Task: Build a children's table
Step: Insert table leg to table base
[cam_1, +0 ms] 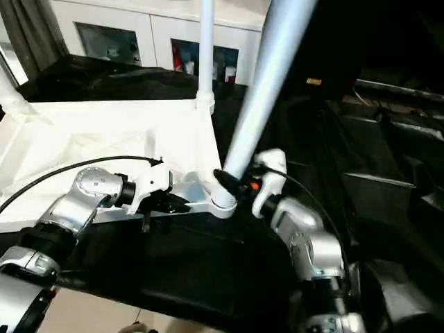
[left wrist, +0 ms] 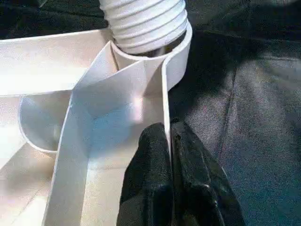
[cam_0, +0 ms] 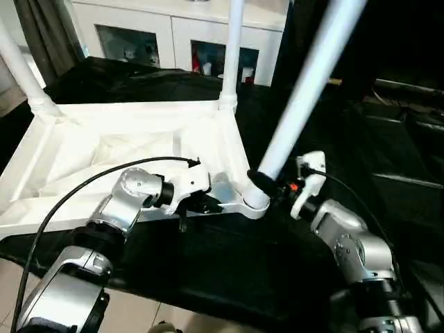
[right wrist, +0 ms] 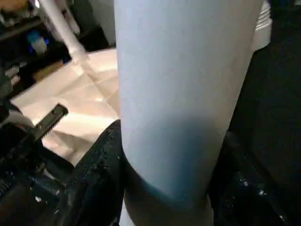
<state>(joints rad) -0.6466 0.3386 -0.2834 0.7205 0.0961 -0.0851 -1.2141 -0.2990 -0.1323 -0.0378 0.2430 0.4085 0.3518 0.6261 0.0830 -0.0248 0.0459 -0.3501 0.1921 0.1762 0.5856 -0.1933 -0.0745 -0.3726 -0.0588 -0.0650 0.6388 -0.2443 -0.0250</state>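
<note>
From the left eye view you see the table top [cam_0: 104,152] lying upside down on the black-covered bench [cam_0: 229,270], ribbed underside up, its near rim along the bench's near edge. Two legs already stand in the far corner sockets: one at the far left [cam_0: 17,66], one at the far right [cam_0: 232,48]. At the near right corner, a third leg [cam_0: 305,87] leans away to the right, its foot seated in the socket [cam_0: 253,202]. Your left gripper [cam_0: 201,202] sits on the near rim just beside that socket. Your right gripper [cam_0: 267,184] meets the leaning leg low down, just above the socket.

In the left wrist view, your left fingers [left wrist: 150,179] are pinched nearly closed on the thin upright rim wall [left wrist: 165,103], one on each side. The leg's threaded end [left wrist: 143,21] sits in the round socket beyond.

In the right wrist view, your right fingers [right wrist: 101,165] stand half open, clasping the leg's shaft [right wrist: 183,94] from both sides.
</note>
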